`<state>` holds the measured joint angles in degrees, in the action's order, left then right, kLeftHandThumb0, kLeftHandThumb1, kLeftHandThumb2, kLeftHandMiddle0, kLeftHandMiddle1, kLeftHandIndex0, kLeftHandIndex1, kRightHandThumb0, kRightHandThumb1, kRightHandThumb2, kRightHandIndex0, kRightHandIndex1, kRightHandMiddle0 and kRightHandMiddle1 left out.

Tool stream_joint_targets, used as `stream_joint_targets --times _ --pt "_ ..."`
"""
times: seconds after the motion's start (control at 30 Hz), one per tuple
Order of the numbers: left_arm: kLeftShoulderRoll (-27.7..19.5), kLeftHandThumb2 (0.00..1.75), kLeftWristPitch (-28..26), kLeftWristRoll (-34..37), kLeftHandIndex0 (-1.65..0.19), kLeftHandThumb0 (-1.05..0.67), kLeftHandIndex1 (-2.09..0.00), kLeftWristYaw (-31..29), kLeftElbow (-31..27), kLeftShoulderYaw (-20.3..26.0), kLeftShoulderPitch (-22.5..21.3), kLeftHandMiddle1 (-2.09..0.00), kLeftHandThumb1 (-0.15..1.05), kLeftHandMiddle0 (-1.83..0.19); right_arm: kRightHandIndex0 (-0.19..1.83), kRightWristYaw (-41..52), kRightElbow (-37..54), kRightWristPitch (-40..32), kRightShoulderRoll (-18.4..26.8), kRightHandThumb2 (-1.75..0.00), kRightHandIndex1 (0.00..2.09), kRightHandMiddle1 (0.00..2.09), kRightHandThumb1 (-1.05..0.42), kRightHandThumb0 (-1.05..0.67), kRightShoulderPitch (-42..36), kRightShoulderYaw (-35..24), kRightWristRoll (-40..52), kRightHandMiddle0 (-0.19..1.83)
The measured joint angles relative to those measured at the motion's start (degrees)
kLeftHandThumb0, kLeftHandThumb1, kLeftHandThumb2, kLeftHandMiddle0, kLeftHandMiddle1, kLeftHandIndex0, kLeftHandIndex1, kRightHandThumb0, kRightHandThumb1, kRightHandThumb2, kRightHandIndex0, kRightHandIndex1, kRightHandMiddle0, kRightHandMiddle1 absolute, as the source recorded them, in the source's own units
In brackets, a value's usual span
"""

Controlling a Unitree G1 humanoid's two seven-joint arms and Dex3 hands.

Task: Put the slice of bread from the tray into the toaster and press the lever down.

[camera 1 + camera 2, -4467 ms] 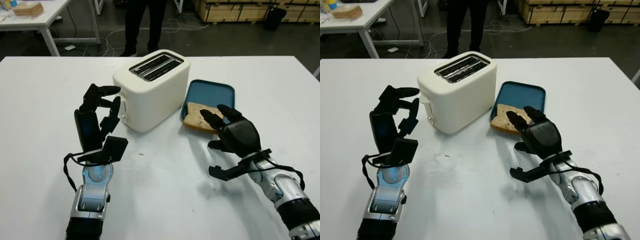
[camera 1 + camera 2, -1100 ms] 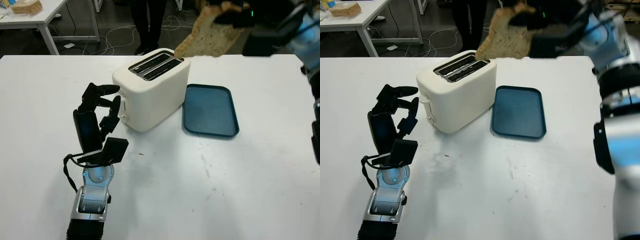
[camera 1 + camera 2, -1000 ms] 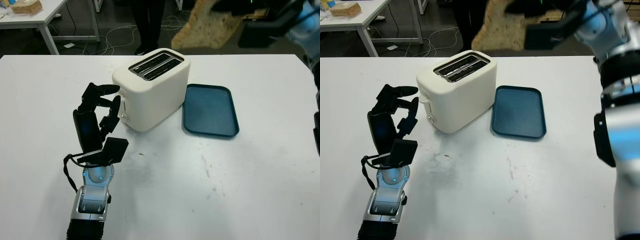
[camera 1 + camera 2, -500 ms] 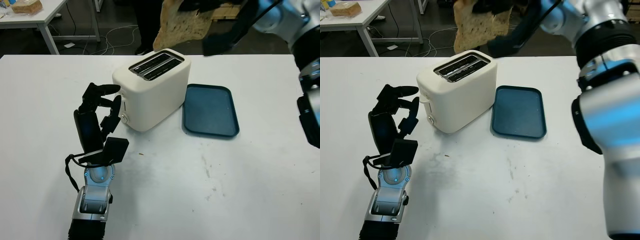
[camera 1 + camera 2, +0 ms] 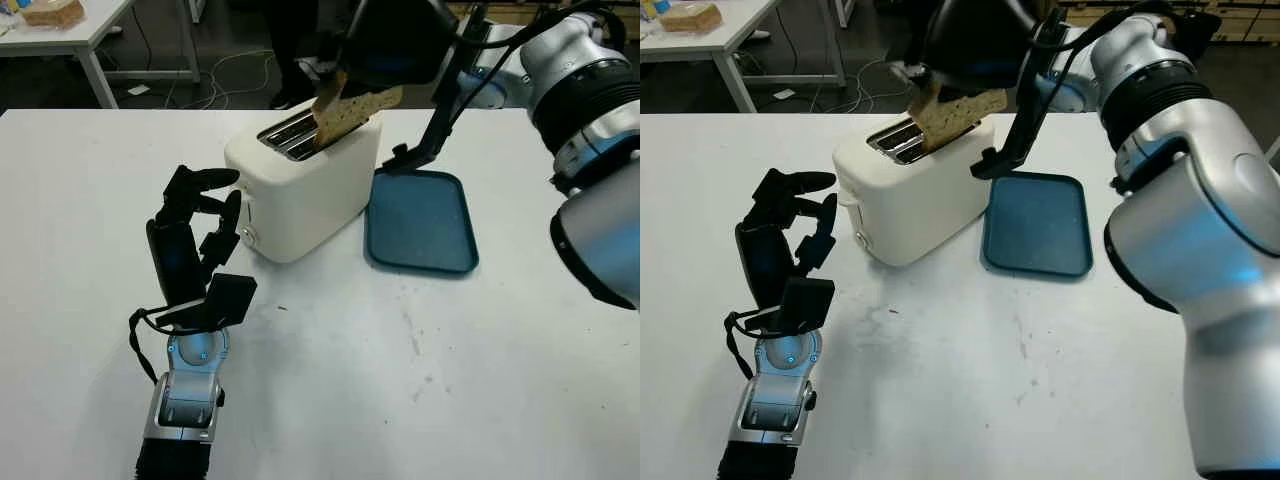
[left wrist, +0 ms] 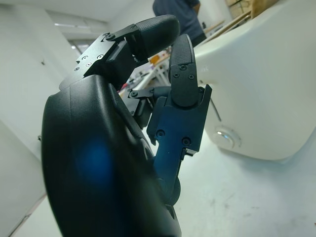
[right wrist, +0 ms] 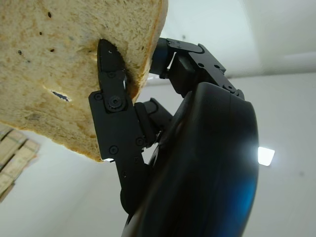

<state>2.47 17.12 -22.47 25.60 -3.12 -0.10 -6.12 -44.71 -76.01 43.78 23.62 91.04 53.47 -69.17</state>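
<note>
The white toaster [image 5: 300, 185] stands mid-table with its two slots on top. My right hand [image 5: 395, 40] hovers over it, shut on the slice of bread [image 5: 345, 112]. The slice hangs tilted, and its lower corner meets the slots at the toaster's top; how deep it sits I cannot tell. In the right wrist view the fingers [image 7: 116, 113] pinch the bread [image 7: 54, 64]. The blue tray [image 5: 418, 220] lies bare to the right of the toaster. My left hand [image 5: 195, 230] is mostly closed and upright, just left of the toaster's end with the lever and knob [image 6: 228, 136].
A person [image 5: 290, 40] stands behind the table's far edge. Another white table [image 5: 70, 30] is at the back left and wooden crates [image 5: 1120, 12] at the back right. Cables lie on the floor behind.
My right hand has carried the bread down and to the left, from high above the table to the toaster's slots. The left hand has stayed in place.
</note>
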Motion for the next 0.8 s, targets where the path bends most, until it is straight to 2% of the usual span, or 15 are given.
stream_joint_targets --times 0.2,0.33,0.63,0.8 --pt "0.00 0.28 0.00 -0.02 -0.60 -0.35 -1.00 0.02 -0.01 0.42 0.00 -1.51 0.92 -0.51 1.05 -4.37 -0.92 -1.10 -1.38 -0.32 1.75 1.75 -0.92 -0.45 -0.17 3.49 -2.09 0.81" --pt "-0.02 0.28 0.00 0.00 -0.60 -0.34 -1.00 0.02 -0.01 0.55 0.00 -1.52 0.92 -0.50 1.05 -5.66 -1.28 -1.06 -1.86 -0.25 1.75 1.75 -0.92 -0.45 -0.37 3.60 -2.10 0.82" --pt "-0.02 0.28 0.00 -0.21 -0.61 -0.34 -0.99 0.02 -0.10 0.56 0.03 -1.49 0.92 -0.52 1.03 -5.52 -1.39 0.53 -2.69 -0.20 1.75 1.75 -0.92 -0.40 -0.49 0.92 0.74 0.78" --pt "-0.02 0.27 0.00 -0.41 -0.61 -0.33 -0.98 -0.01 -0.10 0.57 0.03 -1.50 0.92 -0.51 1.02 -4.69 -1.39 1.59 -2.72 -0.30 1.75 1.75 -0.92 -0.40 -0.81 -1.81 3.32 0.75"
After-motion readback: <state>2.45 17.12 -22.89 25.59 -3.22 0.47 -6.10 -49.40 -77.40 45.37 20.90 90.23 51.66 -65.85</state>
